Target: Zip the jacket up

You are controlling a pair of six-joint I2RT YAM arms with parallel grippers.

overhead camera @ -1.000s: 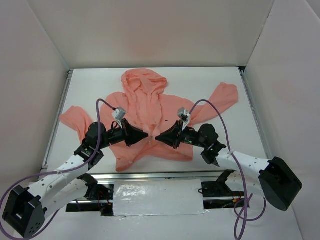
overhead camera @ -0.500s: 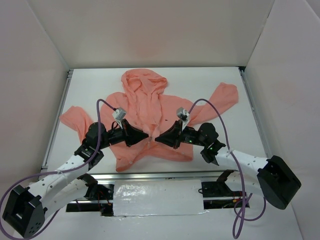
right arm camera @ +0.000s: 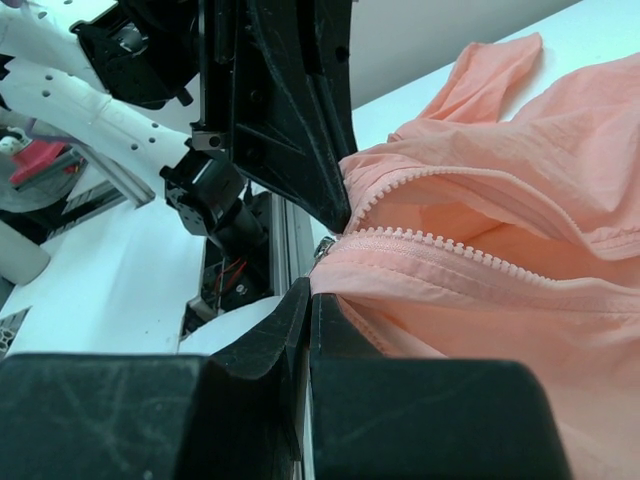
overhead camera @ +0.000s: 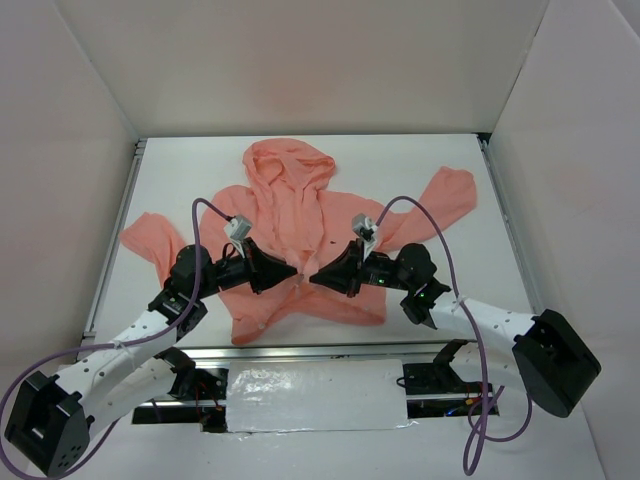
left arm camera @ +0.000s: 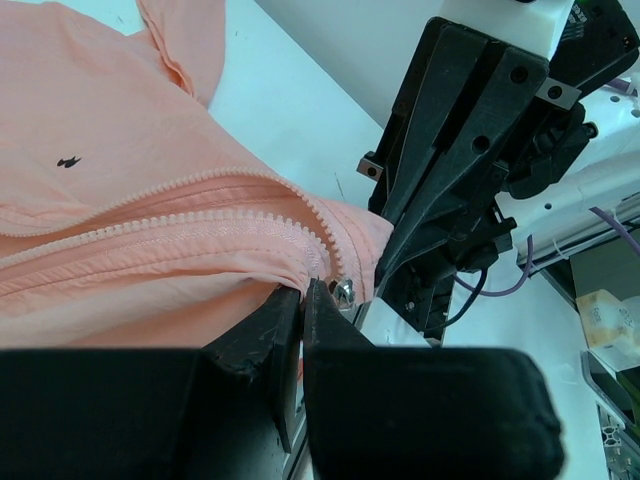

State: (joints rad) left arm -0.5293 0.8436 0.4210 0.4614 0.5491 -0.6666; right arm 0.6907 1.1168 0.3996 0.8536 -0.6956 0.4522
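The salmon-pink jacket (overhead camera: pixel 290 215) lies flat on the white table, hood toward the back and sleeves spread to both sides. Its zipper (left arm camera: pixel 200 225) is open along most of the front. My left gripper (overhead camera: pixel 292 274) and right gripper (overhead camera: pixel 315 277) meet tip to tip at the bottom hem, one on each side of the zipper. In the left wrist view the left gripper (left arm camera: pixel 301 293) is shut on the hem fabric beside the small metal slider (left arm camera: pixel 345 291). Opposite it, the right gripper (right arm camera: pixel 310 296) is shut on the other hem edge, just below the slider (right arm camera: pixel 322 248).
White walls (overhead camera: pixel 70 150) close in the table on three sides. A metal rail (overhead camera: pixel 300 349) runs along the near edge, with a silver taped panel (overhead camera: pixel 315 400) beyond it. Purple cables (overhead camera: pixel 197 225) loop above both wrists. The jacket's sleeves (overhead camera: pixel 445 195) reach toward the side walls.
Almost nothing differs; the right arm has crept slightly left toward the zipper bottom. Both grippers keep their hold on the hem.
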